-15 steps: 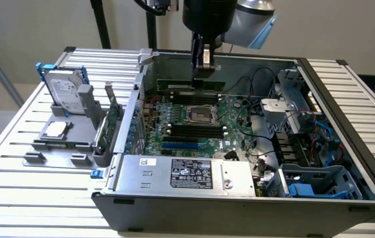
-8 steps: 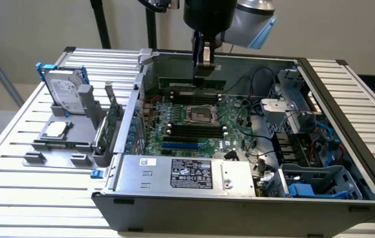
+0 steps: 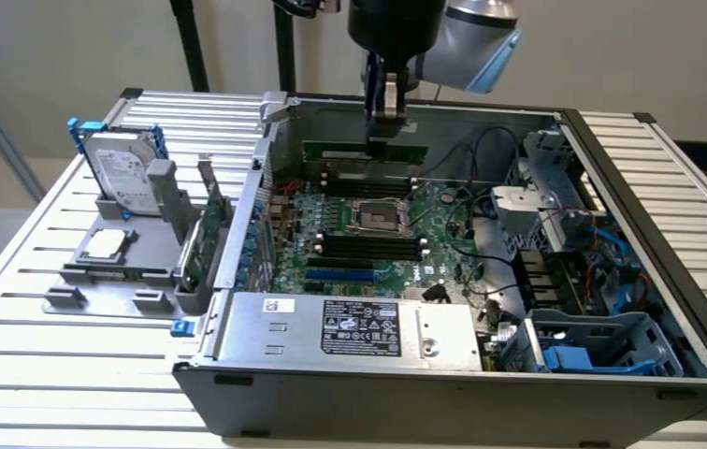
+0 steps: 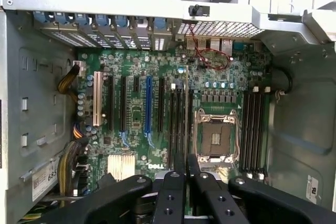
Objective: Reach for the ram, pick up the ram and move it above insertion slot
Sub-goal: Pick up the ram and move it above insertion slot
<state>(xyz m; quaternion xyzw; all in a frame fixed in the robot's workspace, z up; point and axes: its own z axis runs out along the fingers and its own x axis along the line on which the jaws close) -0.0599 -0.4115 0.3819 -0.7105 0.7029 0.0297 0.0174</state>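
Note:
My gripper (image 3: 387, 110) hangs over the open computer case, shut on the ram (image 3: 368, 150), a long green stick held level below the fingers. In the wrist view the black fingers (image 4: 169, 192) stand close together and the ram (image 4: 186, 119) runs edge-on as a thin line out from between them. It lies along the black insertion slots (image 4: 177, 124), just beside the square processor socket (image 4: 215, 140). A second bank of black slots (image 4: 254, 127) sits on the socket's other side. In the exterior view the slots (image 3: 356, 248) lie below the raised ram.
A grey holder (image 3: 79, 276) on the exterior view's left carries a silver hard drive (image 3: 122, 173) and a green expansion card (image 3: 210, 224). The power supply (image 3: 341, 327), a drive cage (image 3: 591, 341) and cables (image 3: 491, 201) crowd the case. A blue slot (image 4: 148, 106) lies among the longer sockets.

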